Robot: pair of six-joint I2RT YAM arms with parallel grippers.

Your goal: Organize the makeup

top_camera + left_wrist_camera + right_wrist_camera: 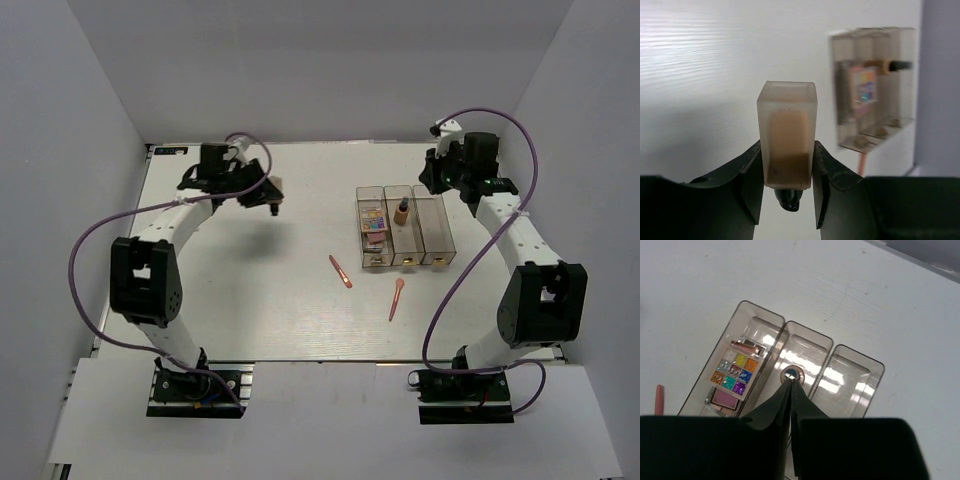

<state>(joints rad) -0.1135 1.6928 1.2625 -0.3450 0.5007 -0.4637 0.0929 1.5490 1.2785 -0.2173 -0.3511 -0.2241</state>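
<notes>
L pincer (787, 155) sits over the far-L part of the worktop (250, 300), its 2 fingers pinching a square tan bottle (787, 135) by its sides; the bottle's dark cap (788, 199) pokes out on the far side of the fingers, its clear flat end pointing towards the wrist cam. That bottle is well apart from the clear box (433, 232). Further R, the 1st coral stick (340, 270) lies flat on the worktop, just L of the box's near end, set diagonally. The box has 3 compts side by side. L compt holds a multicolour palette (734, 371) lying on top of a pink palette (722, 400), w/ the pink one showing at the near edge. Mid compt holds a capped bottle (401, 212), tan w/ a dark top, towards the far end. In front of the mid compt, not touching the box, the 2nd coral stick (396, 299) lies on the worktop, near-vertical in the overhead view. R compt shows only bare plastic. R pincer (791, 384) is at the box's far-R corner in the overhead view, fingers pressed together w/ nothing between them; in its wrist view the tips line up w/ the capped bottle's round top, but overhead they look apart from it.
</notes>
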